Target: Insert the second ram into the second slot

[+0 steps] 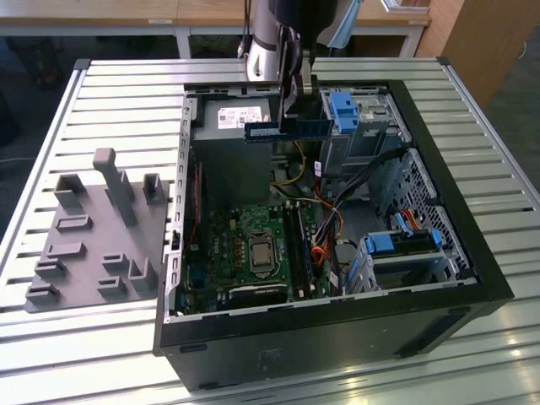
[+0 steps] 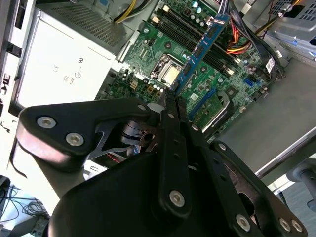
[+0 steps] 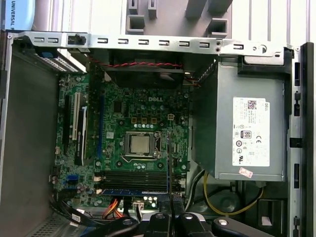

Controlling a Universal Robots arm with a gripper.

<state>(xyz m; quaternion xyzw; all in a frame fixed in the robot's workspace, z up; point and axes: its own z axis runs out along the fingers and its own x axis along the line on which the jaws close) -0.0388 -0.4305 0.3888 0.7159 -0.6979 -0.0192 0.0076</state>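
Held the second ram [image 1: 263, 131] clamped in the closed hand [image 1: 291, 118], level and high over the open case [image 1: 337, 337], well apart from the memory slots [image 1: 297, 245] on the motherboard [image 1: 228, 253]. Looked like the carrying stage, insertion not yet done. Seemingly called for lining the stick's edge along the slot, then pressing straight down.

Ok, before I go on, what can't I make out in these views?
- Second wrist view: the gripper hides with its own links where it clamps the second ram.
- First wrist view: the second ram is edge-on, a thin line, so its notch and contacts cannot be seen.
- Exterior view: the memory slots are too small to tell whether their latches are open or which are filled.
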